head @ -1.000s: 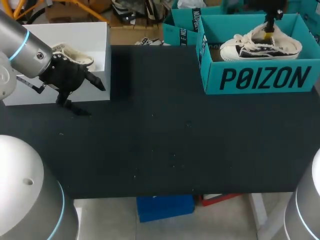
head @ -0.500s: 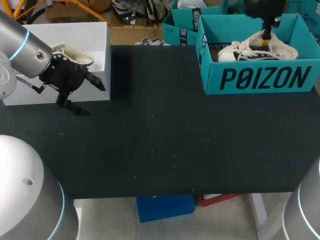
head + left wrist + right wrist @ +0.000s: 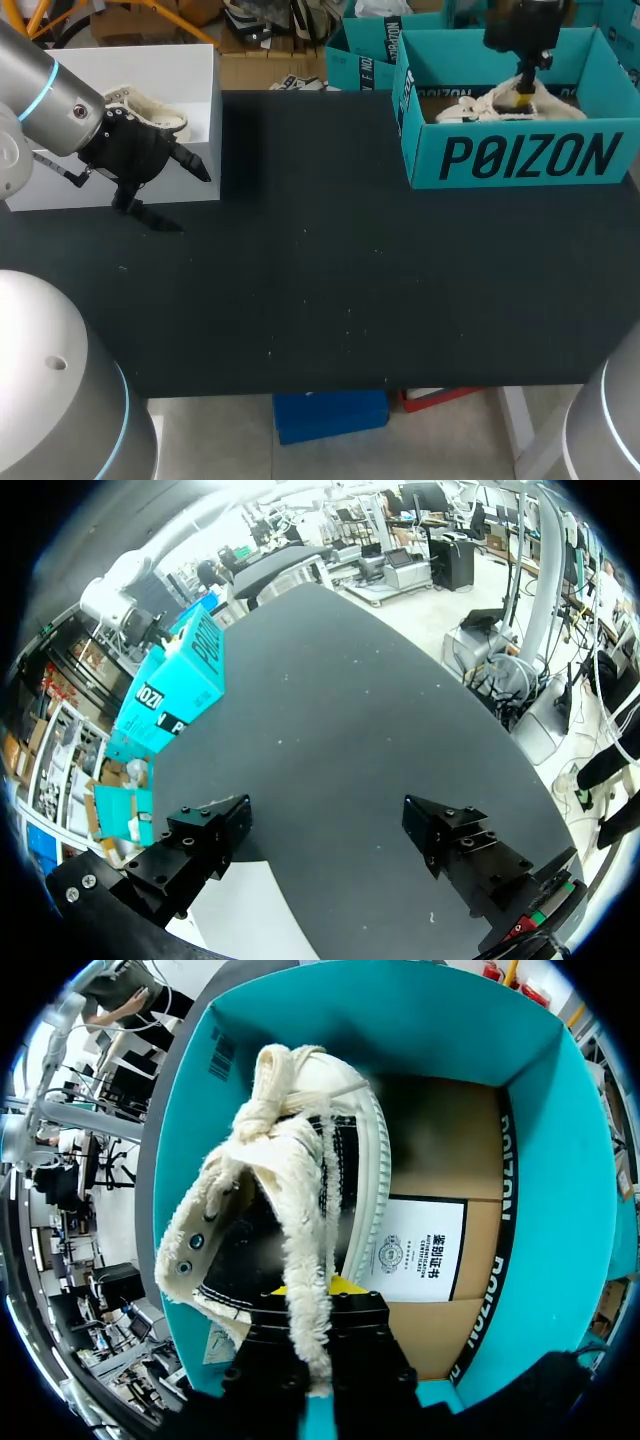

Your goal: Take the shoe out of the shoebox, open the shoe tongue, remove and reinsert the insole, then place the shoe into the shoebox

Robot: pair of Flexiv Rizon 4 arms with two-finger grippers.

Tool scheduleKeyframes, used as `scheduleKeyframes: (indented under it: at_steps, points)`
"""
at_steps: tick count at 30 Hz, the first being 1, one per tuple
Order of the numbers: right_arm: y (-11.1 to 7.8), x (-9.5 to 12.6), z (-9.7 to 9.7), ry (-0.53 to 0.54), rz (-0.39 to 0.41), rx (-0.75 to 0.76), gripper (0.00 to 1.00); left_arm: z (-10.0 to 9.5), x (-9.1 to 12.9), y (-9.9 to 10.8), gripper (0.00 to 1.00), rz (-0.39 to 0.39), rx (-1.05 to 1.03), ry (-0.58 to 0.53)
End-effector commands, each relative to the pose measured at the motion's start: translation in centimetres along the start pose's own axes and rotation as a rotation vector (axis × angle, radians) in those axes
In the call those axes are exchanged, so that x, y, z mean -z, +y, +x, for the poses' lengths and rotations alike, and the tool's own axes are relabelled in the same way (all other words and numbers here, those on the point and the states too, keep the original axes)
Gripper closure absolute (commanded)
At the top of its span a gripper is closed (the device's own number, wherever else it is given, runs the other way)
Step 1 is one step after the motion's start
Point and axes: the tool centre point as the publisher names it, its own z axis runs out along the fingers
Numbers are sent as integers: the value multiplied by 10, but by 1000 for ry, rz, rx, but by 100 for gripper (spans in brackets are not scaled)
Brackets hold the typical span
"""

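Shoe [image 3: 497, 103] hangs inside the teal shoebox [image 3: 520, 156] at the table's [image 3: 330, 290] 1 o'clock corner, only its pale upper showing above the front wall. In the right wrist view the shoe [image 3: 300, 1185] is still being lowered toward the box floor. Right gripper [image 3: 524, 90] is lowered into the box, clenched on the shoe's fleecy collar, which passes between its fingers [image 3: 318, 1310]. Left gripper [image 3: 188, 200] hangs at 10 o'clock beside a white box [image 3: 205, 120] holding a second shoe [image 3: 152, 108]. Its fingers are released, spread wide over bare tabletop [image 3: 325, 820].
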Motion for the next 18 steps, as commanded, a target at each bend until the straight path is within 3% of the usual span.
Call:
scheduleKeyframes:
  at_steps: [1,18]
  points:
    - [0,-6,-9,23,-3,2,100,2,0,0,0,-2,-3,-4]
    - [9,-36,-15,52,-16,20,100,2,0,0,0,-2,-3,-4]
